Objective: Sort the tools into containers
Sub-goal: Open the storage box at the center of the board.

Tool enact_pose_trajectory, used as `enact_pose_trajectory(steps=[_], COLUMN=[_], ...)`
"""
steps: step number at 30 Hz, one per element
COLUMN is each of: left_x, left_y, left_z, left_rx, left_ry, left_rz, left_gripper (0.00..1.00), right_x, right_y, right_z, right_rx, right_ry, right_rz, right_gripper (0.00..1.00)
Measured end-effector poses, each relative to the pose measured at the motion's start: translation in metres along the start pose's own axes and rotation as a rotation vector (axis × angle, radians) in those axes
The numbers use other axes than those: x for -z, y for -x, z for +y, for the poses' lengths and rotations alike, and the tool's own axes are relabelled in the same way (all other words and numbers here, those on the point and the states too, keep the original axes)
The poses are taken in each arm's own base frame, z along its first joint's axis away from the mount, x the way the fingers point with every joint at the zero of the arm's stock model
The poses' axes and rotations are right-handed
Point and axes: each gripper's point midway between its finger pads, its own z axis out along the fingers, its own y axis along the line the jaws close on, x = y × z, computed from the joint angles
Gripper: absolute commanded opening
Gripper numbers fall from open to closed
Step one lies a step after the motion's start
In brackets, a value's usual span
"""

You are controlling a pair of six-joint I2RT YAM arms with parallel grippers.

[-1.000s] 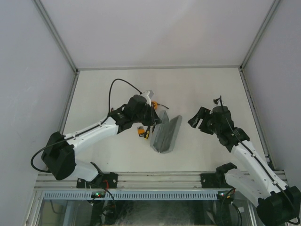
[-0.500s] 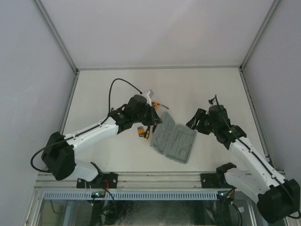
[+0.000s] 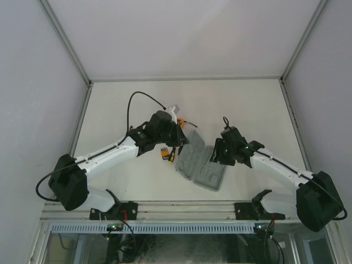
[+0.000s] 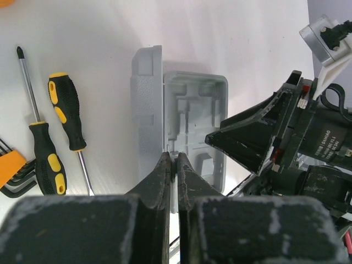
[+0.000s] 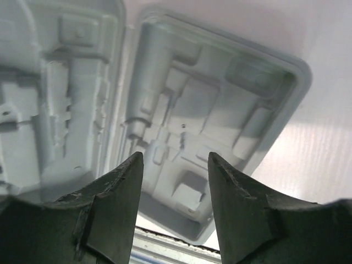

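Observation:
The grey tool case [image 3: 193, 160] lies open on the table, its right half flat and its left half tilted up, with empty moulded recesses. My left gripper [image 3: 180, 144] is shut on the case's thin wall at the left half's raised outer edge; in the left wrist view [image 4: 175, 158] grey plastic sits between the shut jaws. My right gripper [image 3: 216, 154] is open and empty just above the case's right half [image 5: 220, 104]. Two black-and-yellow screwdrivers [image 4: 66, 113] [image 4: 48, 162] and the orange hex-key set [image 4: 8, 168] lie left of the case. The pliers and the black ring are hidden.
A small orange thing [image 3: 181, 121] shows behind my left wrist, partly hidden. The table's near edge and metal rail [image 3: 187, 206] run just below the case. The right gripper body [image 4: 264, 137] fills the right of the left wrist view.
The case's right half has swung down from standing to flat and open. My right gripper has moved left and now hangs over that half. My left gripper has stayed put.

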Motion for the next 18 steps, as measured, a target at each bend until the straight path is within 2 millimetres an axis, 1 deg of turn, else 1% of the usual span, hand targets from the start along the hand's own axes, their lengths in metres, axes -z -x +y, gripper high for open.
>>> enact_pose_trajectory(steps=[3, 9, 13, 15, 18], left_x=[0.000, -0.002, -0.003, -0.004, -0.005], left_y=[0.000, -0.003, -0.012, -0.016, -0.021], left_z=[0.000, 0.005, 0.013, 0.016, 0.017], left_rx=[0.000, 0.002, 0.008, 0.013, 0.010], left_ry=[0.002, 0.011, 0.027, 0.034, 0.034], left_rz=[0.000, 0.000, 0.015, 0.024, 0.031], left_gripper=[0.00, 0.00, 0.02, 0.03, 0.05], right_x=[-0.006, -0.020, -0.023, -0.024, -0.024], right_y=[-0.002, -0.007, -0.003, 0.001, 0.012], right_z=[-0.008, -0.018, -0.026, -0.033, -0.046], right_rx=[-0.003, -0.013, -0.027, -0.034, -0.073], right_ry=[-0.042, -0.101, -0.126, -0.142, -0.165], right_rz=[0.011, 0.062, 0.062, 0.058, 0.040], right_gripper=[0.46, 0.46, 0.46, 0.48, 0.49])
